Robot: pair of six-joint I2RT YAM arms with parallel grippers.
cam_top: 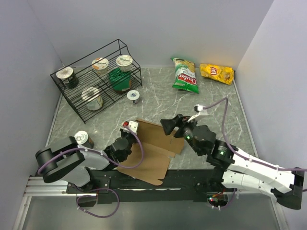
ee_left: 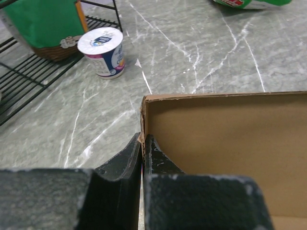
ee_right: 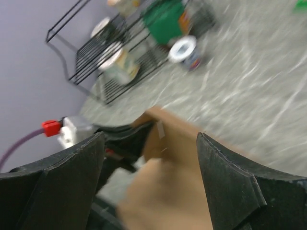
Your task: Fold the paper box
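The paper box, a brown cardboard sheet with flaps, lies partly raised at the near middle of the table. My left gripper is shut on its left edge. In the left wrist view the fingertips pinch the corner of an upright cardboard wall. My right gripper hovers open over the sheet's right side. In the blurred right wrist view its fingers stand wide apart above the cardboard, touching nothing that I can make out.
A black wire rack holding yogurt cups stands at the back left. Loose cups sit at the rack's front and near the left arm. A green chip bag and a yellow one lie at the back right.
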